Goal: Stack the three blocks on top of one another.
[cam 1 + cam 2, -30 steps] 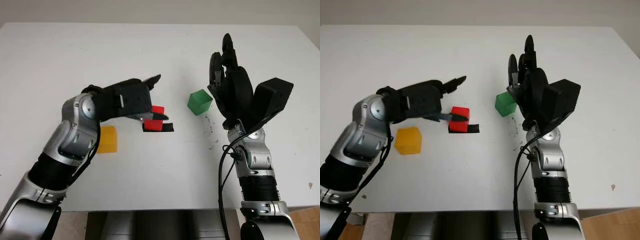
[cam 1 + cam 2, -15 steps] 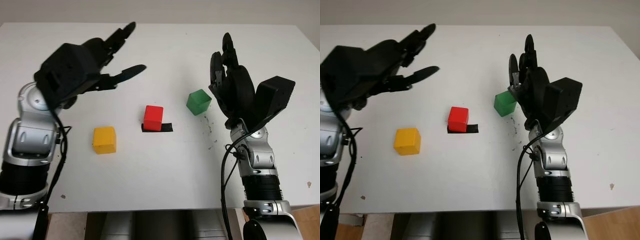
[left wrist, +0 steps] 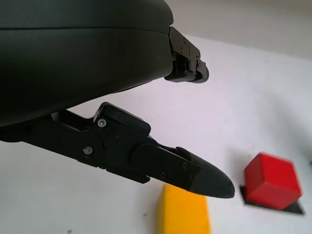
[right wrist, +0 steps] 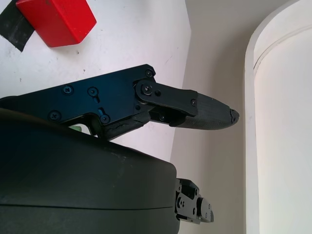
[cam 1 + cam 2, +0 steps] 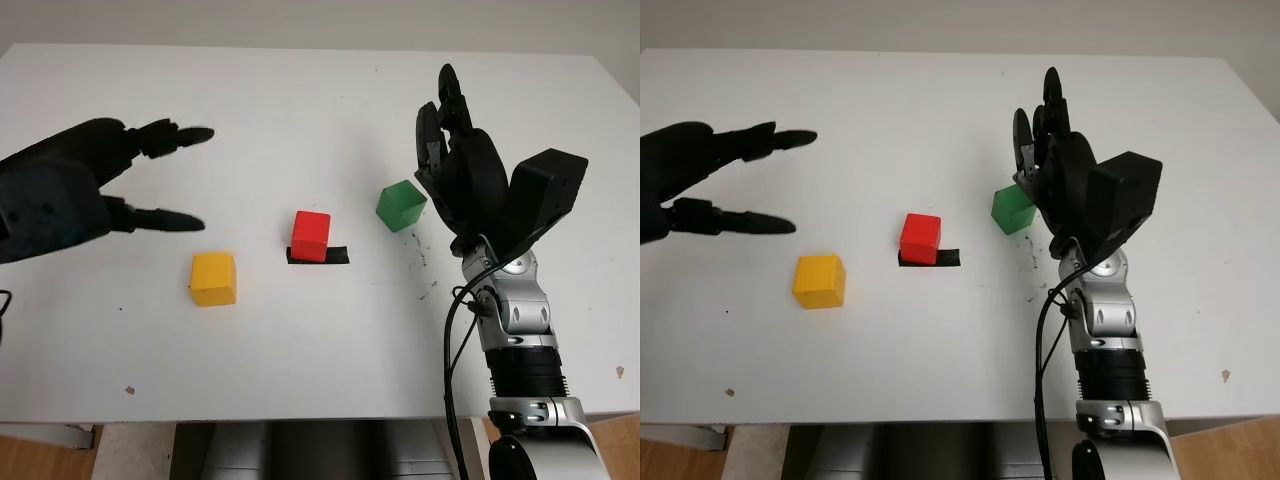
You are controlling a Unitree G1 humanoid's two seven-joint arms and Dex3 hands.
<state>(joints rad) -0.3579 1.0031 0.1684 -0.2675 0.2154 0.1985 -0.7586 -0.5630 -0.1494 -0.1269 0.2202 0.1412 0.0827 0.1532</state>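
Note:
A red block (image 5: 311,235) stands on a strip of black tape (image 5: 334,256) at the middle of the white table. Left of it lies a yellow block (image 5: 214,278), and right of it a green block (image 5: 401,205). My left hand (image 5: 150,175) hangs open, raised at the left and well away from the red block; its wrist view catches the yellow block (image 3: 184,210) and the red block (image 3: 272,181). My right hand (image 5: 445,130) is open and upright just right of the green block, holding nothing. Its wrist view shows the red block (image 4: 57,19).
The white table (image 5: 320,110) ends at a front edge (image 5: 300,415) near me. Small dark specks (image 5: 418,262) mark the surface below the green block. Open room lies behind the blocks.
My left hand let go of the red block, lifted, and swung far out to the left. The red block stays on the tape. The right hand has hardly moved.

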